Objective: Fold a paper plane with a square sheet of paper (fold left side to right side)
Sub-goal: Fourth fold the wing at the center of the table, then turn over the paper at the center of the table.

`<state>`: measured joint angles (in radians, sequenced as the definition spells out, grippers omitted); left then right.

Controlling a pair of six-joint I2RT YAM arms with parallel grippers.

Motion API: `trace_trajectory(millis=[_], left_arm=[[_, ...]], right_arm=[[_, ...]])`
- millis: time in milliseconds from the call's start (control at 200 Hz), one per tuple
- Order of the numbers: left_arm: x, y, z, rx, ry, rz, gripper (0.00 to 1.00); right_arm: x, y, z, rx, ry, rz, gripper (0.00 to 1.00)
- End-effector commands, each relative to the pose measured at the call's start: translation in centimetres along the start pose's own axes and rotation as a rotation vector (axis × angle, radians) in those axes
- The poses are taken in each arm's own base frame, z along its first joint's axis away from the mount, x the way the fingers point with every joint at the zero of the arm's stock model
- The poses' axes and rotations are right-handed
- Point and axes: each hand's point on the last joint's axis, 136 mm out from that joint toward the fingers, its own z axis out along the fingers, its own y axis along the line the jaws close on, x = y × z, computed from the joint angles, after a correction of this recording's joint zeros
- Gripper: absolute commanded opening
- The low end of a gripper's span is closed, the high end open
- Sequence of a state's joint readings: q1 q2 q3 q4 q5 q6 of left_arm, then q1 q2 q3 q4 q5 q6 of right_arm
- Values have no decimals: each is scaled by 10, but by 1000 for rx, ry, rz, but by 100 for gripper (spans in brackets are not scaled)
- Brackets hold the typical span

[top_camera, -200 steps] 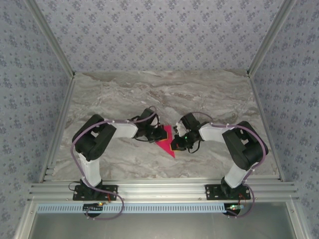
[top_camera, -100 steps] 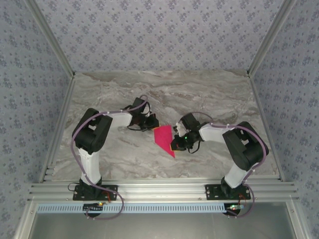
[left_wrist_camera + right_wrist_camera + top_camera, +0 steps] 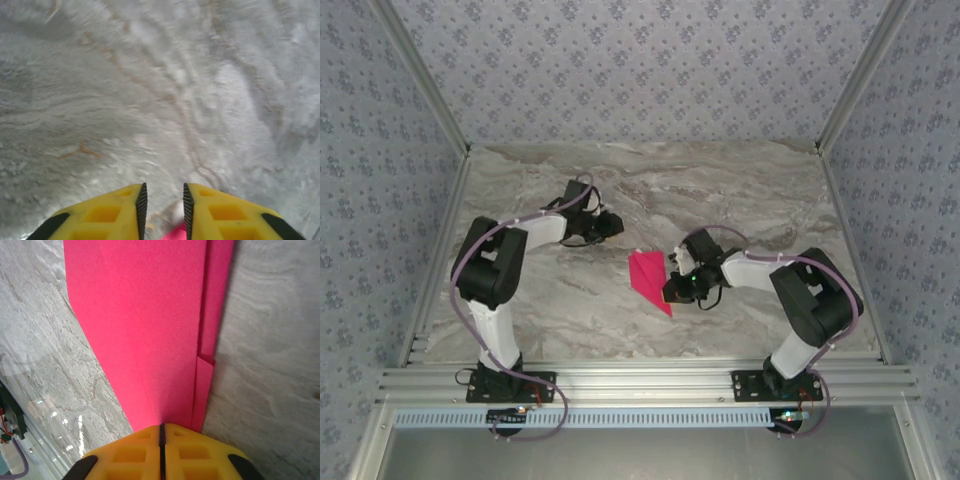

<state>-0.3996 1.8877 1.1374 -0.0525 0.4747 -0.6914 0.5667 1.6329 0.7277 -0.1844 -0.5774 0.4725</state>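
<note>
Position of the paper plane point(image 3: 647, 275): flat on the desk point(image 3: 740, 190) at mid-width, its sharp nose pointing toward the arm bases and its broad end toward the far wall. Just right of the nose, the right gripper point(image 3: 672, 291) sits at the right-hand edge of the folded sheet. In the right wrist view its yellow fingers point(image 3: 125, 450) meet along a closed seam with no gap, and the magenta face runs right up under the tips. A narrower layer steps out along the right edge there. The paper lies face-on to the closed seam, so it is judged to be pinned to the desk, not pinched between the jaws. Farther back and to the left, the left gripper point(image 3: 616, 223) hovers over bare marble, well apart from the sheet. One second ago it sat at the left edge of the paper. It has since pulled back toward the far wall and a little to the left, and the sheet has kept its outline over the last half second. In the left wrist view its fingers point(image 3: 110, 212) stand a narrow gap apart. A small pink patch low in that gap is too little to identify. Judgement: the left-to-right fold is laid over and released.
</note>
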Motion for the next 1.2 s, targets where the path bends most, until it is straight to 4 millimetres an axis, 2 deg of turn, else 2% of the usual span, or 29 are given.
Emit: trace_trajectory(millis=[0,135,190,290,400,500,859,974,1069,1194], left_arm=[[6,-33,-34,76,-49,37,33],[43,-39,-34,108,-13,13,40],[56,-40,-31,113,0,0,40],[74,-40,-22,113,15,-24,41],[87,-39,-8,104,45,-27,42],[95,-42,6,105,81,-24,41],[94,-55,35,146,115,-31,37],[91,-64,41,172,123,-23,32],[87,-73,43,198,120,-13,21],[74,-92,27,238,78,21,7]], right_arm=[[-12,5,-19,31,-95,-26,21],[-27,13,-50,47,-222,-80,37],[-29,11,-62,70,-267,-91,45],[-30,3,-80,120,-330,-104,54],[-27,-3,-92,127,-370,-95,57],[-22,-7,-95,130,-374,-82,57],[-12,-9,-100,81,-380,-51,58],[-11,-4,-105,-12,-395,-29,65],[-10,-2,-111,-105,-409,2,77],[-12,4,-122,-289,-423,58,94]])
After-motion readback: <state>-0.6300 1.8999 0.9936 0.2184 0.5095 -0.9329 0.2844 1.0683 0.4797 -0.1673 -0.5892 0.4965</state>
